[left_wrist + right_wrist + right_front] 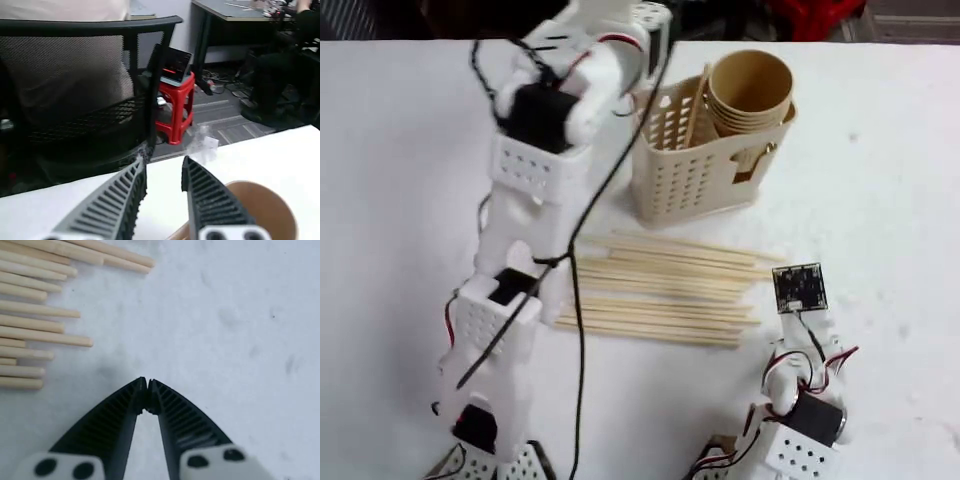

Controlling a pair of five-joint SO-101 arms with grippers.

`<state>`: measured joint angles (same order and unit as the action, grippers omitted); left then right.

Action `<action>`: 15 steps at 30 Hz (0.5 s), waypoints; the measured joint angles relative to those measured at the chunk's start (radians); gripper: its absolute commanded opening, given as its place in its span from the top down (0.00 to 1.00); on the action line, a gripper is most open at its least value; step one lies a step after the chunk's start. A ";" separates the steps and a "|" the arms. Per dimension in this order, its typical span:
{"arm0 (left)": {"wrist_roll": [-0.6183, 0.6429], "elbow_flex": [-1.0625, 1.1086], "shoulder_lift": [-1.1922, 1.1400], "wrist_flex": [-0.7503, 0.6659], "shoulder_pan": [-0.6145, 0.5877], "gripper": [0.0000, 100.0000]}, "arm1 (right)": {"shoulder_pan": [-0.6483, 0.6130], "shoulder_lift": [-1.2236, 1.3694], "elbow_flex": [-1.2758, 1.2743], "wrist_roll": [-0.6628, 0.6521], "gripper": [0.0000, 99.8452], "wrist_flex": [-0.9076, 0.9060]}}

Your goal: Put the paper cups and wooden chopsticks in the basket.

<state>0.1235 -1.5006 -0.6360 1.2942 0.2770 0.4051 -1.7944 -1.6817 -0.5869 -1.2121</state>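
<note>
A cream perforated basket is seen standing upright toward the far side of the white surface. A stack of paper cups is nested in the basket's right-hand part, mouths turned upward. A single chopstick is leaned inside the basket just beside the stack. The loose chopsticks are laid in a rough flat bundle on the surface just in front of the basket, running crosswise between the two arms.

The left arm is stretched from the near edge toward the far side. Its upper end is raised beside the basket's left rim, and a black cable is draped along it. In the left wrist view, the left gripper is held above the cups, its fingers parted by a narrow gap with nothing between them. The brown rim of the top cup is seen just beneath it. Past the far edge of the surface, a black mesh chair and a red stool are visible on the floor.

The right arm is placed at the near right of the surface. The right gripper is pointed down at bare surface near the ends of the loose chopsticks, apart from them. Its fingertips are pressed together and nothing is gripped.
</note>
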 measured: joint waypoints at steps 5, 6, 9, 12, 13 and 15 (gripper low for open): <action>-0.006 -0.123 0.014 0.295 -0.080 0.87 | 0.000 0.000 0.000 0.000 0.98 0.000; -0.037 -0.115 0.020 0.368 -0.097 0.87 | 0.000 0.000 0.000 0.000 0.98 0.000; -0.195 -0.014 0.025 0.466 -0.169 0.87 | 0.000 0.000 0.000 0.000 0.98 0.000; -0.307 0.183 0.026 0.485 -0.245 0.87 | 0.000 0.000 0.000 0.000 0.98 0.000; -0.328 0.265 0.026 0.485 -0.259 0.87 | 0.000 0.000 0.000 0.000 0.98 0.000; -0.400 0.437 0.026 0.485 -0.269 0.87 | 0.000 0.000 0.000 0.000 0.98 0.000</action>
<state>-0.2770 -1.0633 -0.6099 1.7791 0.0084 0.4051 -1.7944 -1.6817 -0.5869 -1.2121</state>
